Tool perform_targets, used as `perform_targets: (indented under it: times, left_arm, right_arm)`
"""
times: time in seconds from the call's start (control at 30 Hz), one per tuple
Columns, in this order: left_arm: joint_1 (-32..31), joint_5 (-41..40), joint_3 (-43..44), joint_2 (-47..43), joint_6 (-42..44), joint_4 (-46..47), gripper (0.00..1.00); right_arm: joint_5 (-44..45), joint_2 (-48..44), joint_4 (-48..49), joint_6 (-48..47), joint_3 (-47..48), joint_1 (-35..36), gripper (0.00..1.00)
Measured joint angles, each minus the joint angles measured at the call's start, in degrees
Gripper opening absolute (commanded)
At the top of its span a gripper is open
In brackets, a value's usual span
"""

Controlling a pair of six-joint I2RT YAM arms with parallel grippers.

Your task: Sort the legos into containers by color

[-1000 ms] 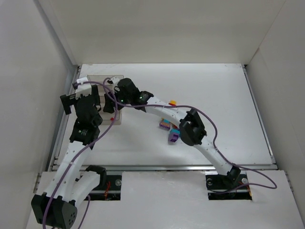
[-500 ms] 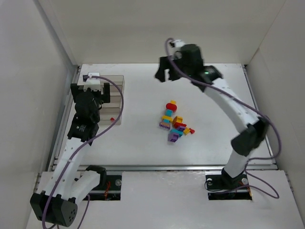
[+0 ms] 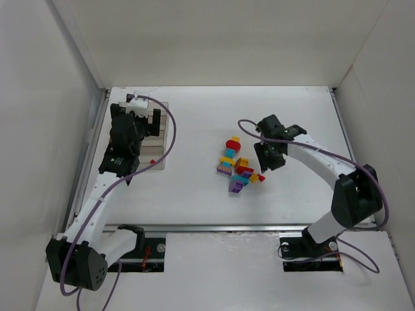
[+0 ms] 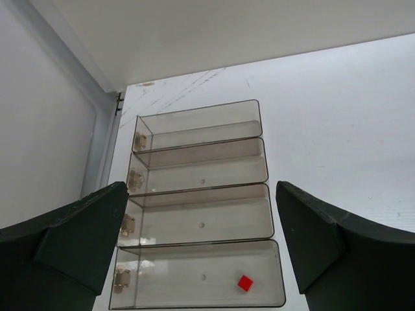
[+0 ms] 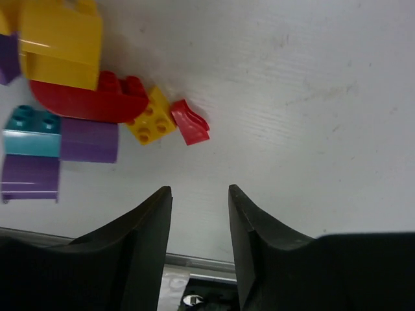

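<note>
Holds left gripper [image 4: 202, 194] spread wide over the organizer [image 4: 259, 139] at upper left, near the table's [image 3: 305, 116] left edge. Shows one red brick [image 4: 244, 282] in the lowest compartment of the left wrist view. Sets right gripper [image 5: 200, 194] narrowly parted, empty, just right of the legos [image 3: 237, 170] at centre. Leaves open surface above and right.

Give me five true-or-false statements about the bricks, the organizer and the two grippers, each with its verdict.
1. The organizer has four compartments. True.
2. A yellow brick lies in the organizer. False: the only one in it is a red brick.
3. The right gripper holds a brick. False: nothing sits between its fingers.
4. The left gripper is open above the organizer. True.
5. The loose bricks are all one colour. False: red, yellow, teal and purple.
</note>
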Motion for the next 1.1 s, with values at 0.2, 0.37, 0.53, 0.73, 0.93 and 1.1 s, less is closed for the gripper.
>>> perform_targets:
  times: [0.2,0.37,0.53,0.73,0.93,1.1]
  left_arm:
    - [0.0,0.2,0.4,-0.2,1.0,1.2,0.96]
    - [0.0,-0.5,0.4,-0.7,1.4,1.2,0.96]
    - [0.0,-1.7,0.4,-1.0,2.3,1.3,0.96]
    - [0.0,-2.6,0.4,-1.0,3.2,1.4,0.96]
    - [0.0,-3.0,0.4,-1.0,3.7,1.5,0.96]
    - [0.4,-3.6,0.4,-1.0,4.1,1.6,0.96]
  right_arm:
    - [1.3,5.1,-0.4,0.1,-0.7,-0.2,0.44]
    - [1.2,8.4,0.1,-1.3,-0.7,-0.2,0.48]
    - [0.3,12.2,0.8,-3.0,-0.7,-0.2,0.48]
    - [-0.3,15.3,1.5,-4.3,-0.3,-0.2,0.44]
    - [-1.4,16.2,3.6,-4.6,-0.2,-0.2,0.41]
    - [-2.7,16.2,5.9,-4.8,-0.2,-0.2,0.34]
